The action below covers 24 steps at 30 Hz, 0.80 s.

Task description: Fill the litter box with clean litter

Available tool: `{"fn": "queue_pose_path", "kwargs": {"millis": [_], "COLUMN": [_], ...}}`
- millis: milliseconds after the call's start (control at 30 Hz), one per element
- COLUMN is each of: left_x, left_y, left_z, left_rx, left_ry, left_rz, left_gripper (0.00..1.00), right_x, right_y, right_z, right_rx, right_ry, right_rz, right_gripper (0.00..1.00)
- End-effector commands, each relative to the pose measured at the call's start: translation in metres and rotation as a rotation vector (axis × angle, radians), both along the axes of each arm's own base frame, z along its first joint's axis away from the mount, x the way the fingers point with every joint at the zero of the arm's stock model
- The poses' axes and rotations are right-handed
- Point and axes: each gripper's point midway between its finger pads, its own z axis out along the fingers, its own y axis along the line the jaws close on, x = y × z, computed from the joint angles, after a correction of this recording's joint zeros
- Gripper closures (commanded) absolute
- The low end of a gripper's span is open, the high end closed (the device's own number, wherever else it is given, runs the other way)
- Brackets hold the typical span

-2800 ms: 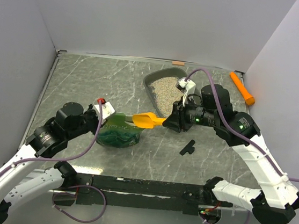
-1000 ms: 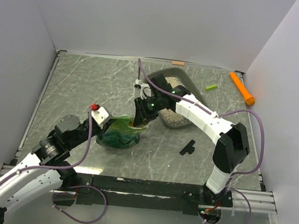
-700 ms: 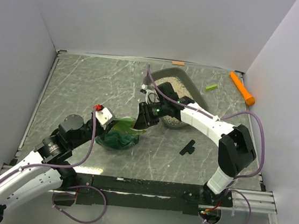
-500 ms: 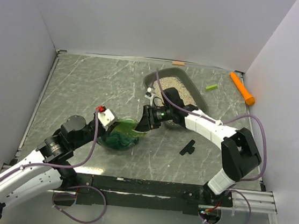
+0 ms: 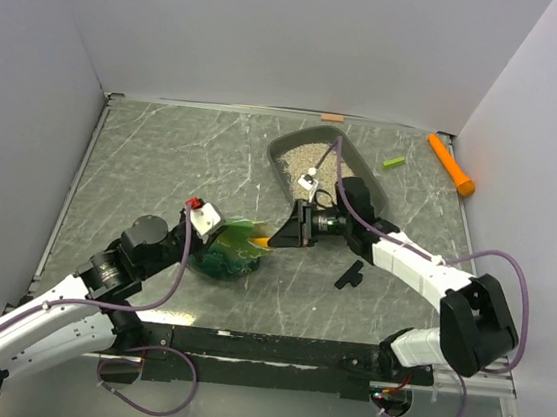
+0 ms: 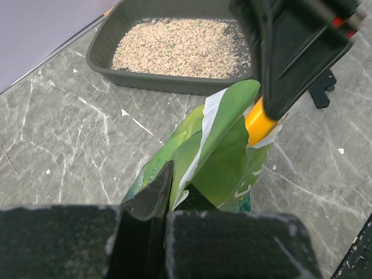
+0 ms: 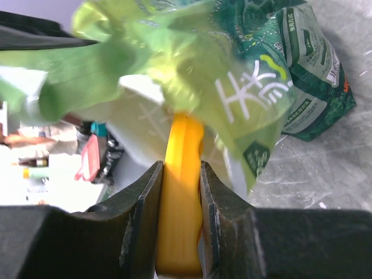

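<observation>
The dark grey litter box (image 5: 283,150) sits at the back centre with pale clean litter (image 5: 316,162) in it; both show in the left wrist view, box (image 6: 104,52) and litter (image 6: 180,46). The crinkled green bag (image 5: 225,250) stands in front of it. My left gripper (image 6: 173,192) is shut on the bag's rim (image 6: 192,157). My right gripper (image 5: 291,235) is shut on the orange-yellow scoop (image 7: 181,192), whose front end is inside the bag's mouth (image 6: 258,122). The scoop's bowl is hidden by the bag.
A small black clip-like part (image 5: 351,274) lies right of the bag. An orange tube (image 5: 451,165) and a small green piece (image 5: 393,162) lie at the back right. White walls enclose the table on three sides.
My right arm has swung down from over the litter box to low beside the bag, and the scoop has gone into the bag's mouth. My left gripper has kept its hold on the bag.
</observation>
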Motion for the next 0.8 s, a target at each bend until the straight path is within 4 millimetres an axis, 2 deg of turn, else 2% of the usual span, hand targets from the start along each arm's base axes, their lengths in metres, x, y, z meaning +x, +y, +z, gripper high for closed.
{"fn": "queue_pose_path", "kwargs": {"millis": [0, 233, 433, 767], "left_x": [0.001, 0.0, 0.001, 0.001], "left_y": [-0.007, -0.011, -0.012, -0.013], "left_z": [-0.005, -0.013, -0.019, -0.023], "left_rx": [0.017, 0.043, 0.06, 0.074], "left_ry": [0.017, 0.032, 0.042, 0.047], "left_rz": [-0.008, -0.011, -0.008, -0.004], "left_gripper": [0.99, 0.99, 0.99, 0.99], "right_x": [-0.016, -0.016, -0.022, -0.032], "right_y": [-0.008, -0.037, -0.058, -0.075], "right_z": [0.038, 0.036, 0.044, 0.044], "right_rx": [0.13, 0.144, 0.173, 0.243], "right_ry": [-0.049, -0.051, -0.074, -0.035], "right_rz": [0.058, -0.008, -0.054, -0.15], "right_gripper": [1.0, 1.0, 1.0, 1.0]}}
